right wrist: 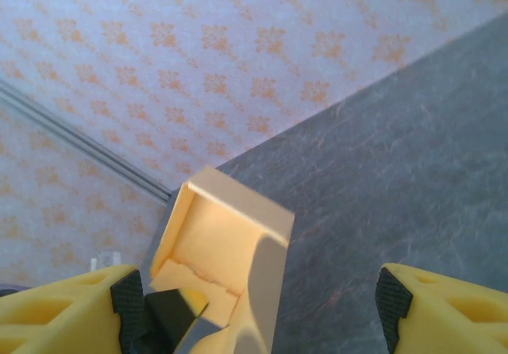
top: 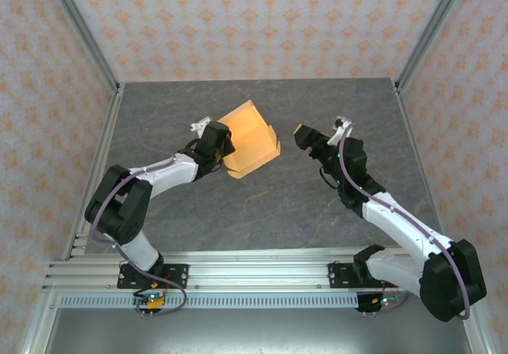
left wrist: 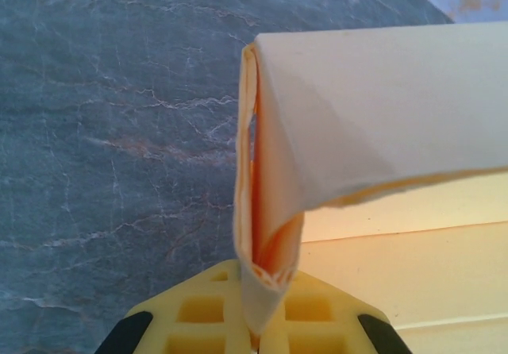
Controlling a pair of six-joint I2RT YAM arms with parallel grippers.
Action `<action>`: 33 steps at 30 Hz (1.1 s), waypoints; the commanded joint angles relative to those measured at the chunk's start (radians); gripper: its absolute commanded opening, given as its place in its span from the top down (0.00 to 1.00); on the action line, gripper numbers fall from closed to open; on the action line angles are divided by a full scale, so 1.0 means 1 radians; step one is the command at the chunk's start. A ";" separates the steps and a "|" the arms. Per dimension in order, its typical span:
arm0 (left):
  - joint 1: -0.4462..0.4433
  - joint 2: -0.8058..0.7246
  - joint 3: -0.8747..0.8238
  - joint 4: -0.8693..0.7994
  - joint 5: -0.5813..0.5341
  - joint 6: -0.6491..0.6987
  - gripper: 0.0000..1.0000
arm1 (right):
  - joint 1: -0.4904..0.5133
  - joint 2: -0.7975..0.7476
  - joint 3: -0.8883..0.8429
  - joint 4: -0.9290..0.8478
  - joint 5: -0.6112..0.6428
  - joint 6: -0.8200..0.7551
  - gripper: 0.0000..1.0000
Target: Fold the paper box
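Note:
The paper box [top: 252,138] is light orange-tan card, partly folded with raised walls, tilted up off the dark table behind the centre. My left gripper [top: 222,149] is shut on the box's left wall. In the left wrist view its yellow fingers [left wrist: 198,310] pinch a doubled-over fold of the paper box [left wrist: 381,116] at the gripper [left wrist: 258,294]. My right gripper [top: 305,137] hangs open just right of the box, apart from it. In the right wrist view the right gripper [right wrist: 258,310] has wide-spread pads [right wrist: 393,298], and the paper box [right wrist: 226,239] lies ahead showing its hollow inside.
The grey marbled table [top: 262,203] is fenced by patterned walls [top: 254,21] with metal corner posts [top: 79,28]. An aluminium rail [top: 254,275] carries both arm bases along the near edge. Open table surface lies in front of and to the right of the box.

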 commanded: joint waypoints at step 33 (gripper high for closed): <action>-0.027 0.086 0.081 0.174 0.068 -0.277 0.91 | 0.204 0.442 0.286 -0.172 0.069 0.191 1.00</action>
